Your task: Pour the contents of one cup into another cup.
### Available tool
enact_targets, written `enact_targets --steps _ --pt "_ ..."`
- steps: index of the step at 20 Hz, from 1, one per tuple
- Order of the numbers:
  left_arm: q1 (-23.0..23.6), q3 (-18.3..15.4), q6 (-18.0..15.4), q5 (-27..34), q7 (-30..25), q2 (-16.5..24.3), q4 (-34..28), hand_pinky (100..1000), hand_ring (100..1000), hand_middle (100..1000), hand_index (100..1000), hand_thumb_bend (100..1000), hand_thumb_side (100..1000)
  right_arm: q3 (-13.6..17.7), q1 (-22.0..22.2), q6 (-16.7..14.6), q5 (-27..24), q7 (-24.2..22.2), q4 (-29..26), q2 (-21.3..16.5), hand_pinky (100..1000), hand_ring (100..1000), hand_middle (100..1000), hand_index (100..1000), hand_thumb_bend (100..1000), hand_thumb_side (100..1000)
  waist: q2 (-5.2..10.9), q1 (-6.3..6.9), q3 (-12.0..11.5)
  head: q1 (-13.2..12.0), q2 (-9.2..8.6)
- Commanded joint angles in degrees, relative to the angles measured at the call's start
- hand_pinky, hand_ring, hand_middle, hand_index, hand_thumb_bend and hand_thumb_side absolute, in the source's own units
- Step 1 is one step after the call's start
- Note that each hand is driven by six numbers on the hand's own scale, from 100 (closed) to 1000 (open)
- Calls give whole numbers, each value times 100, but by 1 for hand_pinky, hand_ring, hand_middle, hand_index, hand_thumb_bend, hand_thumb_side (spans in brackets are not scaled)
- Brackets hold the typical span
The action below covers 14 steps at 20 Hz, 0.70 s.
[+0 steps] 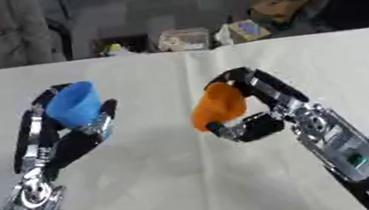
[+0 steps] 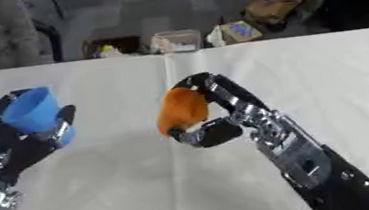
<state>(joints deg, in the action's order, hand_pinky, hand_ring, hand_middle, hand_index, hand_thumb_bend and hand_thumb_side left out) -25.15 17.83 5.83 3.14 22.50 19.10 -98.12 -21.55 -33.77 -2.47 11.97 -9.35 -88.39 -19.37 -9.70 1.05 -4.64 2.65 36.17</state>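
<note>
Both views matched. Left hand [image 1: 68, 136] curled around a blue cup [image 1: 74, 104]; right hand [image 1: 256, 118] gripped an orange cup [image 1: 218, 105].

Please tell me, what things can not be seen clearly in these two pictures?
- Inside of the orange cup: its mouth is only partly shown in both views, and the right hand wraps round it.
- Inside of the blue cup: what it holds cannot be made out; the left hand covers its base.
- Left arm: cut off by the left edge in the right eye view.
- Boxes beyond the white table: blurred.
</note>
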Motion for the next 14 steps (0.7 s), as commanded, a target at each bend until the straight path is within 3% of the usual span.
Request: enact_targets --steps 1,14 --pt "-56 -18 12 -39 -28 167 -144 135 391 287 637 381 100 -28 -127 -20 13 -112 -132 -80 344 436 235 454 100 100 99 -3 -10 4 -60" --pt "-98 58 205 -184 -262 255 -245 126 392 286 639 396 100 -520 -525 -146 469 -1271 97 -139 365 445 240 466 116 100 121 -21 -53 48 -69"
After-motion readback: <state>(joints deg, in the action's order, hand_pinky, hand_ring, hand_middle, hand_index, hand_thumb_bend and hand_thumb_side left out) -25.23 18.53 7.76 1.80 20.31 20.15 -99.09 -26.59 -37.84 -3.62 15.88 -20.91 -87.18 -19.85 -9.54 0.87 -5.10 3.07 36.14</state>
